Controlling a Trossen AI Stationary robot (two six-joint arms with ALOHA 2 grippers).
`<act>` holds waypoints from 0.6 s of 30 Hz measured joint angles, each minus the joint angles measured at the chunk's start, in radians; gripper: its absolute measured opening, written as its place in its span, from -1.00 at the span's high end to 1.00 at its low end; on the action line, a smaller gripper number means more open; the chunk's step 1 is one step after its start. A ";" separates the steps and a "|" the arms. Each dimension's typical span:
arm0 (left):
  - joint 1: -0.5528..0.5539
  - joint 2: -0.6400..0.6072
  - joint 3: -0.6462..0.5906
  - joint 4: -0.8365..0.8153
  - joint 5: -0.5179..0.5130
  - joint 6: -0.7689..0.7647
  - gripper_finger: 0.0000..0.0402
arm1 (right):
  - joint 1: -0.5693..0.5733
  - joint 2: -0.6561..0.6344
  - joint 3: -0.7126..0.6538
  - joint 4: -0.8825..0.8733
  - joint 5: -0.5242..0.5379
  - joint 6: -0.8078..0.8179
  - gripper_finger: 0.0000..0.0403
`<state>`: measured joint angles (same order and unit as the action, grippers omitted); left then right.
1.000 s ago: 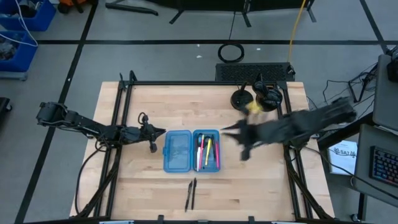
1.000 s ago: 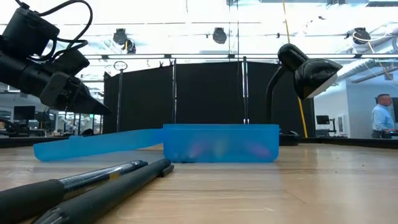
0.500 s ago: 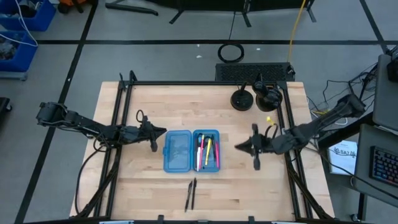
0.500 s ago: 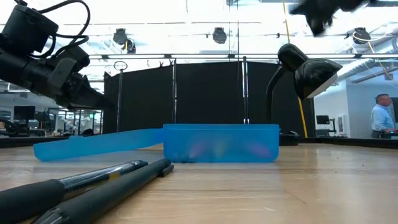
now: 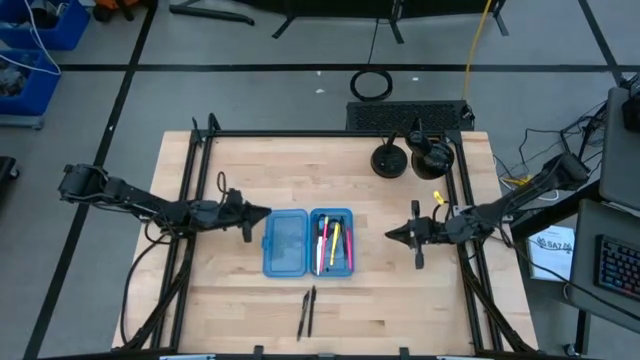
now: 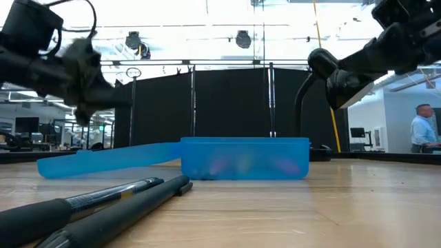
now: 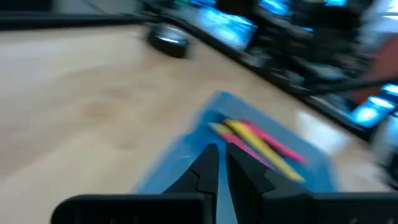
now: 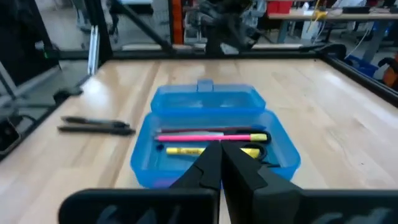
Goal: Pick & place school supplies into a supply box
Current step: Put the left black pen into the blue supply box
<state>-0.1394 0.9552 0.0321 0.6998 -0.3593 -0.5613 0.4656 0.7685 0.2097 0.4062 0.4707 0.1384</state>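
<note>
Motion blur smears the left wrist view's supply box.

High view: overhead, straight down, far, whole table. Low view: tabletop height, level, close to two black pens, facing room. Wrist views: each looks along its own fingers, from opposite sides. All four share the blue supply box.

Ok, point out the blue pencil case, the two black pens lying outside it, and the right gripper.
blue pencil case (image 5: 284,243): high view, on its empty left half.
two black pens (image 5: 307,312): high view, mid-length of the pair.
right gripper (image 5: 392,235): high view, at its shut fingertips.
</note>
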 joint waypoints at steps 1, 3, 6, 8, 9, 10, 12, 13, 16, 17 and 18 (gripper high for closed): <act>-0.014 0.000 0.023 -0.011 0.032 0.002 0.85 | 0.000 -0.001 -0.021 0.038 0.001 0.001 0.98; -0.059 0.000 0.108 -0.114 0.045 0.001 0.85 | 0.001 -0.001 -0.070 0.117 0.000 0.005 0.98; -0.158 0.002 0.310 -0.452 -0.042 -0.044 0.85 | 0.003 0.000 -0.145 0.221 0.002 0.033 0.98; -0.232 0.035 0.474 -0.696 -0.127 -0.139 0.85 | 0.003 -0.001 -0.193 0.320 -0.001 0.037 0.98; -0.272 0.064 0.558 -0.818 -0.164 -0.203 0.85 | 0.004 -0.005 -0.189 0.307 0.000 0.040 0.98; -0.316 0.094 0.631 -0.930 -0.196 -0.273 0.85 | 0.006 -0.002 -0.190 0.280 -0.003 0.042 0.98; -0.401 0.174 0.770 -1.102 -0.242 -0.403 0.85 | 0.013 0.006 -0.190 0.228 -0.019 0.052 0.98; -0.432 0.218 0.832 -1.146 -0.257 -0.459 0.85 | 0.016 0.004 -0.190 0.231 -0.032 0.052 0.98; -0.508 0.366 0.994 -1.287 -0.268 -0.603 0.85 | 0.024 0.002 -0.191 0.244 -0.058 0.038 0.98; -0.528 0.420 1.042 -1.306 -0.270 -0.642 0.85 | 0.027 0.004 -0.191 0.243 -0.060 0.036 0.98; -0.544 0.473 1.088 -1.320 -0.272 -0.676 0.85 | 0.029 0.005 -0.191 0.240 -0.061 0.034 0.98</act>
<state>-0.6832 1.4287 1.1204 -0.6199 -0.6309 -1.2377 0.4950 0.7734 0.0185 0.6464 0.4097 0.1722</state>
